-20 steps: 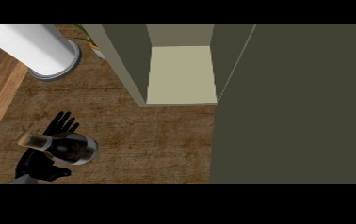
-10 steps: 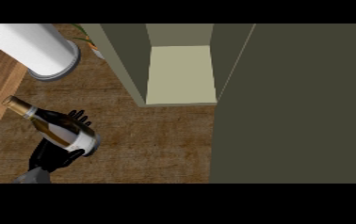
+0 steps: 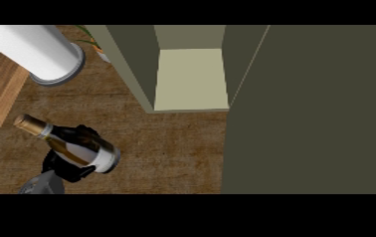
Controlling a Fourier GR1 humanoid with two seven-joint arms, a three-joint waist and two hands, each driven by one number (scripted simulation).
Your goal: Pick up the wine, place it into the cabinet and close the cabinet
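A dark wine bottle (image 3: pixel 75 145) with a gold-foiled neck and a pale label lies tilted at the lower left, its neck pointing up and left. My left hand (image 3: pixel 64 167) is under and around it, fingers curled round the bottle's body, and the bottle hides much of the hand. The cabinet (image 3: pixel 189 76) stands open at the upper middle, showing a pale bare shelf floor between olive side walls. Its open door (image 3: pixel 308 111) fills the right side as a large dark panel. The bottle is to the left of the cabinet opening and below it. My right hand does not show.
A big white cylinder (image 3: pixel 40 52) lies at the upper left on the wooden counter (image 3: pixel 176 146). A small plant (image 3: pixel 93 41) peeks out beside the cabinet's left wall. A lighter wooden strip (image 3: pixel 9 89) runs along the left edge.
The bottle went from standing upright in my left hand to lying tilted with its neck up-left, and it has since shifted a little to the right.
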